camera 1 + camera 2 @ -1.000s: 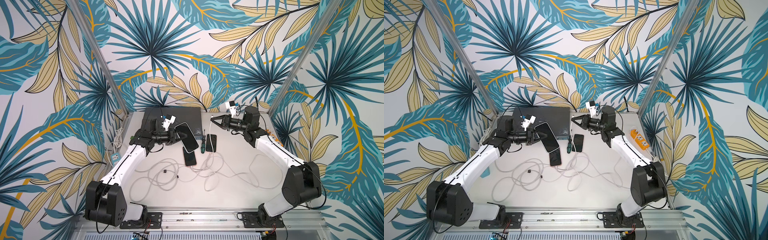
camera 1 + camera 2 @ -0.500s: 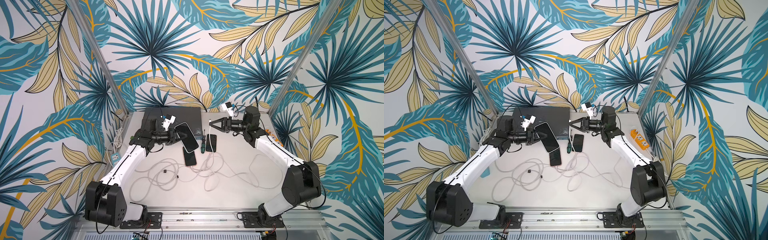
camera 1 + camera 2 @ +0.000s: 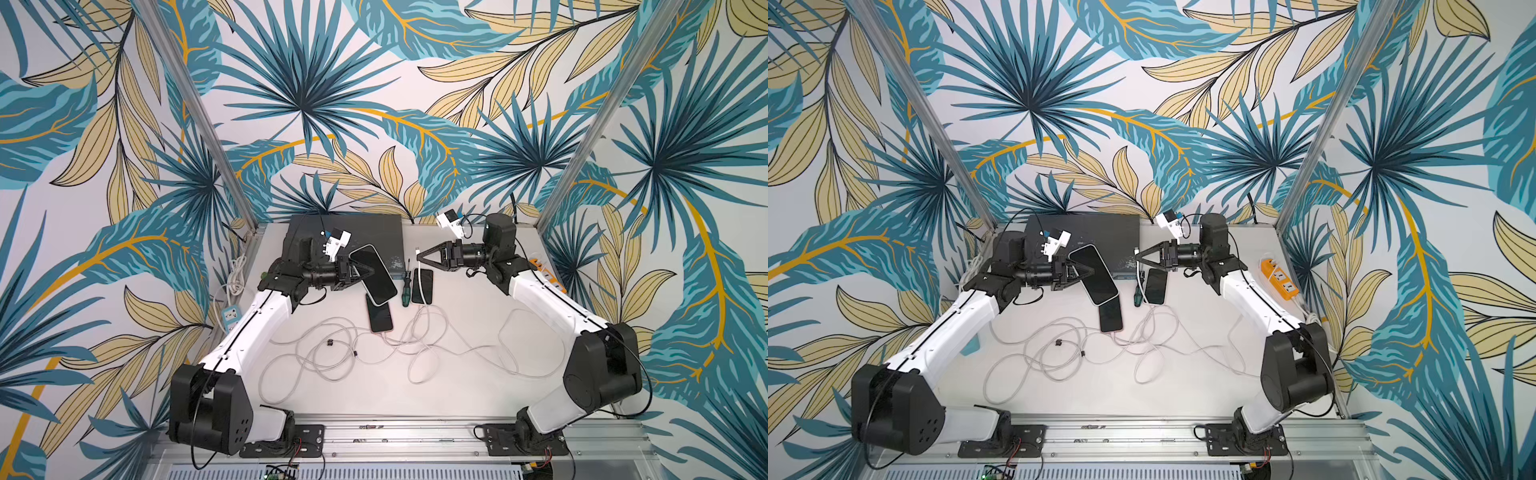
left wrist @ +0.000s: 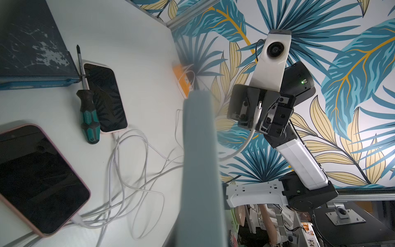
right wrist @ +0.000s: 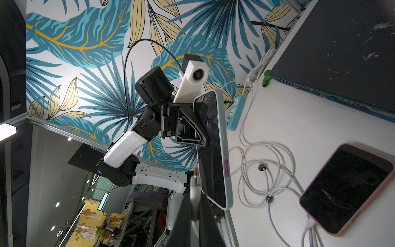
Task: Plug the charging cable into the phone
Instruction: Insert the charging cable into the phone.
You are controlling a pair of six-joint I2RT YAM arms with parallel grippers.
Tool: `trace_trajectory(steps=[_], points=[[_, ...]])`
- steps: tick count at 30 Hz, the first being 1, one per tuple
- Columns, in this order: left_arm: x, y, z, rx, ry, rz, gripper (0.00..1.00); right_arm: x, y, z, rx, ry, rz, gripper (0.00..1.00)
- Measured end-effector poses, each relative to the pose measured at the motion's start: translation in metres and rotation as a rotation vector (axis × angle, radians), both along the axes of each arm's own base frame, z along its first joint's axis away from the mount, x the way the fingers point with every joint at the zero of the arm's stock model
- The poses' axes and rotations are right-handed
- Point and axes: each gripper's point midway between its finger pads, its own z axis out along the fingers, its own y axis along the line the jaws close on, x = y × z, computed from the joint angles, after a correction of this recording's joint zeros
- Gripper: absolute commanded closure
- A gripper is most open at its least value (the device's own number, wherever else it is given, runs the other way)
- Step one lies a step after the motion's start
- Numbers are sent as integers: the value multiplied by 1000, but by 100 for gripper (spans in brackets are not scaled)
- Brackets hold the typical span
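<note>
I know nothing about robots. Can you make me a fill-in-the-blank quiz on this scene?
The left gripper holds a ___ above the table.
The right gripper pinches a white ___ by its plug.
A green-handled ___ lies on the table.
Missing words: phone; cable; screwdriver.

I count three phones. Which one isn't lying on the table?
The pale-cased phone, held in the air by the left pincer. The pink-cased phone and the phone beside the screwdriver both lie flat on the table.
</note>
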Motion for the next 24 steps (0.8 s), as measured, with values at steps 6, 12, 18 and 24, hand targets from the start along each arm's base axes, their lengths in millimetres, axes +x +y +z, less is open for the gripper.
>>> trace_trajectory(steps=[6, 12, 18, 24], points=[[-1, -1, 15, -31, -38, -5, 100, -16, -3, 3, 0, -32, 34, 100], [-5, -2, 44, -82, -127, -17, 100, -49, -9, 17, 48, -103, 102, 100], [-3, -4, 73, -134, -203, -23, 100, -76, -20, 30, 105, -166, 151, 100], [10, -7, 106, -192, -264, -34, 100, -97, -36, 38, 157, -222, 179, 100]])
